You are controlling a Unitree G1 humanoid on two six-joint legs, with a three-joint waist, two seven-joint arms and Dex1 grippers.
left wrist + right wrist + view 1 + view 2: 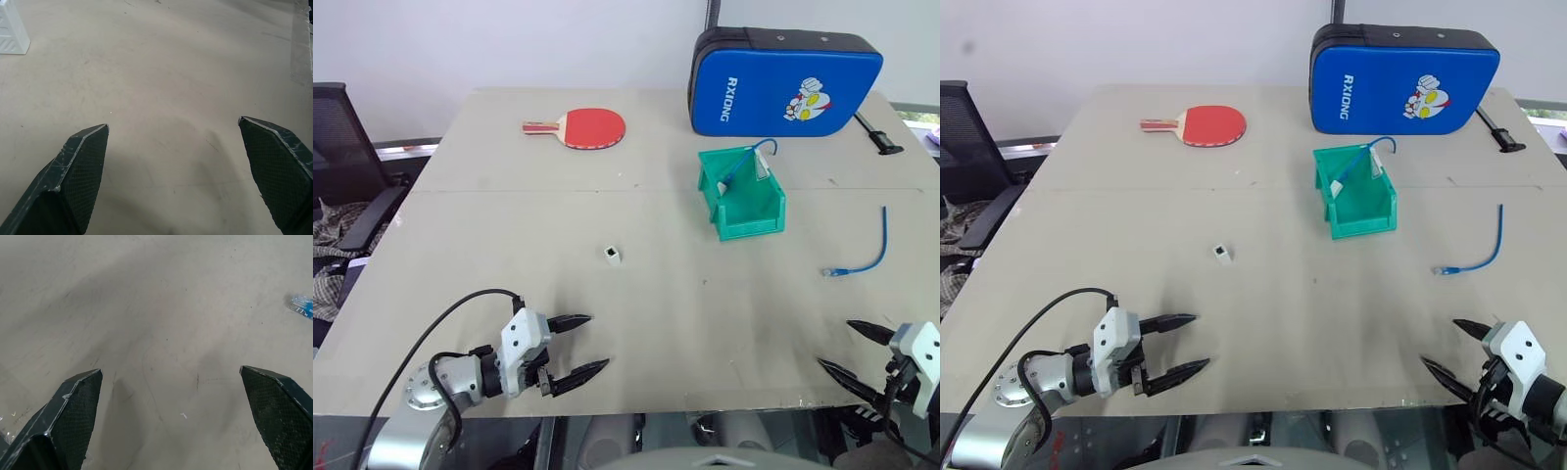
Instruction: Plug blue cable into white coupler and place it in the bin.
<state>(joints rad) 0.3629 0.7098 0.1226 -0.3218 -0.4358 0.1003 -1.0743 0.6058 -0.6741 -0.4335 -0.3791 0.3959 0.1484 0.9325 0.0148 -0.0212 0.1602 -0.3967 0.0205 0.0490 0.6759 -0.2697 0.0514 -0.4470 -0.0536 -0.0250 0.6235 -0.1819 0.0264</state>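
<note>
1. The left gripper [592, 343] is seen at the near left of the table [509, 235], its two black fingers spread wide with nothing held between them.
2. The right gripper [847, 345] is found at the near right edge of the table, likewise spread wide and empty.
3. In the left wrist view, bare tabletop is seen between the fingers [78, 171], and a corner of the white coupler [12, 32] is caught at the frame's edge.
4. The white coupler is set on the table near the middle, somewhat left of centre, well apart from both grippers and from the bin [749, 220].
5. The blue cable [871, 250] is laid in a curve on the right side of the table, far of the right gripper and to the right of the bin; one clear plug end is turned toward the left.
6. The green bin is placed right of centre, toward the far side; a second blue cable with a white piece [744, 166] is already lying inside it.
7. A blue padded case [783, 83] is stood at the far right edge, just behind the bin.
8. A red table-tennis paddle [582, 127] is laid at the far left.
</note>
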